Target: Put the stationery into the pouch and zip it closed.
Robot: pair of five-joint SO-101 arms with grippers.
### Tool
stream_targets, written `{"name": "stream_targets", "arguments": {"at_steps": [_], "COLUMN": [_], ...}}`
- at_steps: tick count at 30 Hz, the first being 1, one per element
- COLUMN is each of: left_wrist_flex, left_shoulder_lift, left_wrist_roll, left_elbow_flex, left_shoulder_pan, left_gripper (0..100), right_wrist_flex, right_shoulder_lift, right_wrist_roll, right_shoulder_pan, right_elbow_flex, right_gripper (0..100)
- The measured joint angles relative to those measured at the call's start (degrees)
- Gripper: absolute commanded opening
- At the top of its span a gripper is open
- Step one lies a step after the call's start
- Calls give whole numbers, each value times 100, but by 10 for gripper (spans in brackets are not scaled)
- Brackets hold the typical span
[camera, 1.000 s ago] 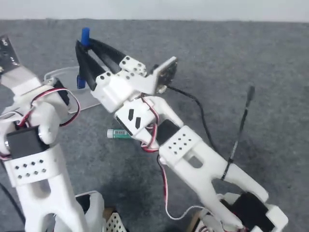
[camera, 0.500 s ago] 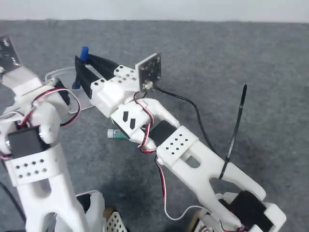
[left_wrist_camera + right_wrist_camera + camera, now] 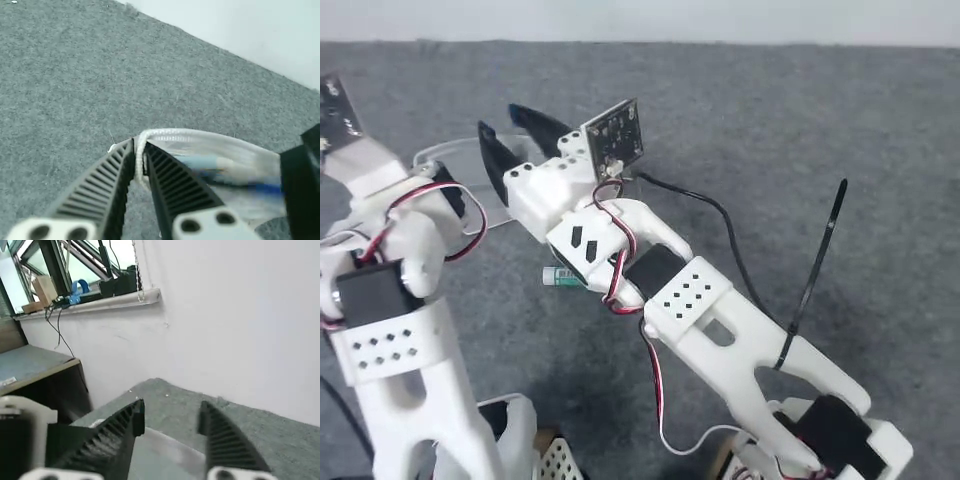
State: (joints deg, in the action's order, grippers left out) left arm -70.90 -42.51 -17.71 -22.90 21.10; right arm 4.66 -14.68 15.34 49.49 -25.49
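Observation:
A clear pouch (image 3: 460,158) with a white zip edge is held up off the grey carpet at the far left. In the left wrist view my left gripper (image 3: 139,151) is shut on the pouch's (image 3: 220,150) white rim, and a blue pen (image 3: 262,188) lies inside it. My right gripper (image 3: 517,140) hangs just above the pouch, open and holding nothing; in the right wrist view its tips (image 3: 170,420) stand wide apart. A small green-and-white stick (image 3: 561,277) lies on the carpet under the right arm.
The left arm's white body (image 3: 390,260) stands close beside the right arm, at the pouch's near side. A black cable tie (image 3: 817,265) sticks up from the right arm. Bare carpet (image 3: 820,120) stretches to the right and back.
The right gripper lowered the blue pen toward the pouch, then opened and let it go; the pen is gone from between its fingers. The left arm has kept still.

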Motion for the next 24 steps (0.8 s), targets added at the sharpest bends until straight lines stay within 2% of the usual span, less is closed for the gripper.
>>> {"name": "stream_targets", "arguments": {"at_steps": [7,16,24], "left_wrist_flex": [0,0,0], "left_shoulder_lift": [0,0,0], "left_wrist_roll": [0,0,0], "left_elbow_flex": [0,0,0], "left_shoulder_pan": [0,0,0], "left_gripper": [12,12,12], "right_wrist_flex": [-360,-1108,-1486], "right_shoulder_lift": [-35,-1029,-1213], "right_wrist_roll": [-70,-105,-105], "right_shoulder_pan": [0,18,-18], "right_elbow_flex": [0,0,0], "right_gripper": [210,209,209]}}
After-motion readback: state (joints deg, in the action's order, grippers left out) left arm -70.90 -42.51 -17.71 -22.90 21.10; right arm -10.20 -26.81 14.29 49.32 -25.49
